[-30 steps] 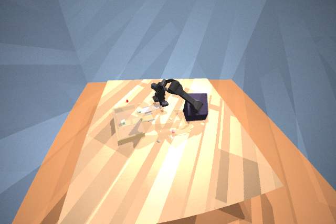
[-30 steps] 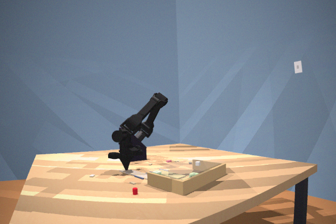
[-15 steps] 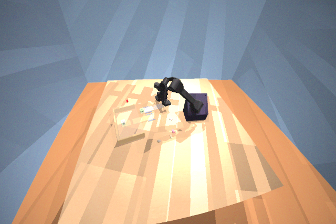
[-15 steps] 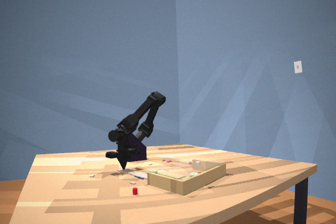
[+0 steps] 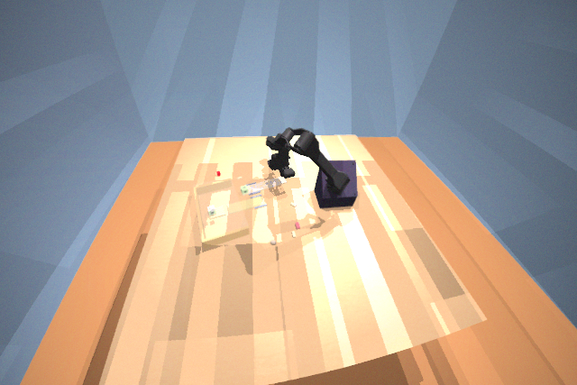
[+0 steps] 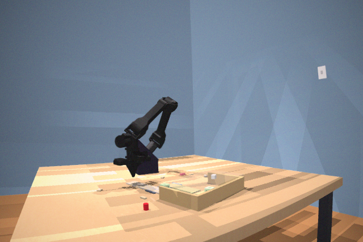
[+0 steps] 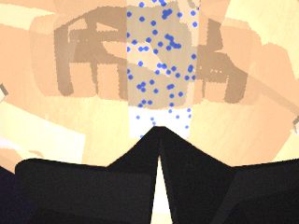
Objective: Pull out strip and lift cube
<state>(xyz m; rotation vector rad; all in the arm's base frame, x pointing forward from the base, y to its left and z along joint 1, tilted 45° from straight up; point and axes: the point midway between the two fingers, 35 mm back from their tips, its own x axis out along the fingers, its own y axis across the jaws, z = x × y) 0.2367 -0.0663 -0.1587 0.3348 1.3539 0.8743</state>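
While our gripper (image 7: 159, 133) is pressed together with nothing between its fingers, we judge it works as a pusher or dragger, its tip set just at the near end of the blue-dotted strip (image 7: 161, 44) in the wrist view. That strip runs straight away from us along the bench (image 5: 325, 278), which suggests we are lined up to draw it outward, though we cannot tell whether the tip touches the strip or hangs just above it.

From the exterior view, the arm leans down beside its dark base (image 6: 148, 161), with the shallow tray (image 6: 202, 196) near it. A white cube (image 6: 213, 176) sits at the tray's far side; small pale green pieces (image 6: 164, 185) lie toward its near edge. We take one of these cubes for the labelled one, but any label is too small to read, so we cannot say which.

Whether the dotted strip is whole is also unclear: its far end is cut off in the wrist view, and elsewhere it is tiny. A red peg (image 6: 145, 206) stands well apart.
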